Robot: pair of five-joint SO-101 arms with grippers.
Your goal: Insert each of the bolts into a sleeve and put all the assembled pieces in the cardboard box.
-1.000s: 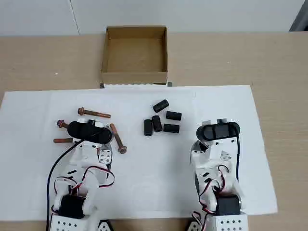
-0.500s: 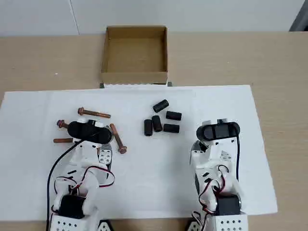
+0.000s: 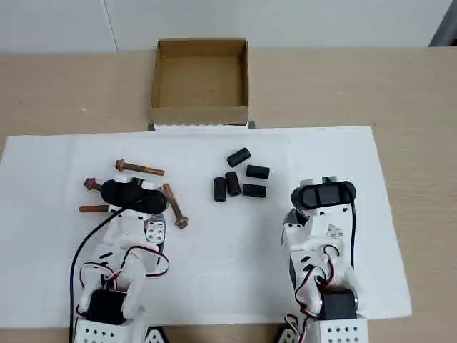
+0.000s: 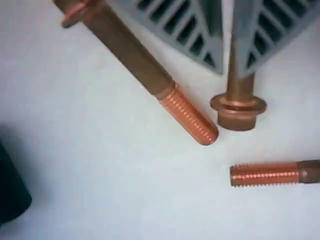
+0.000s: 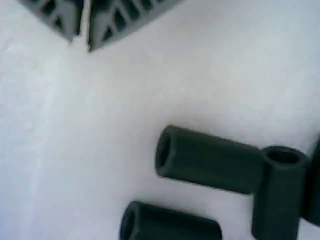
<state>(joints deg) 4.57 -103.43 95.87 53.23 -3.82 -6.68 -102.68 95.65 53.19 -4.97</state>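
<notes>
- The left end effector (image 4: 227, 70) hovers over the bolts with its two grey fingers (image 4: 175, 25) drawn together to a thin slit, clenched on nothing
- In the left wrist view, a flanged bolt (image 4: 239, 106) lies on the sheet, and its shaft runs under those fingertips
- Just beside it lies a long bolt (image 4: 140, 70), not touching it; the threaded end of a third bolt (image 4: 265, 175) lies a little apart from both
- From the high view, four copper bolts (image 3: 139, 168) lie on the left part of the white sheet (image 3: 250, 243): one on the far side of the left arm (image 3: 132, 194), one on its right, and two partly hidden on its left
- The right end effector (image 5: 82, 42) is also clenched, with a narrow gap between its fingers and nothing in it, and hangs over bare sheet near the sleeves
- Five black sleeves (image 3: 238, 156) lie in a loose cluster at the middle of the sheet, to the far left of the right arm (image 3: 323, 194)
- In the right wrist view, one sleeve (image 4: 10, 195) (image 5: 207, 165) lies on its side with another sleeve (image 5: 277, 192) touching its end
- The cardboard box (image 3: 200, 114) stands open on the table (image 3: 414, 107) at the far edge of the sheet, with no bolt or sleeve inside
</notes>
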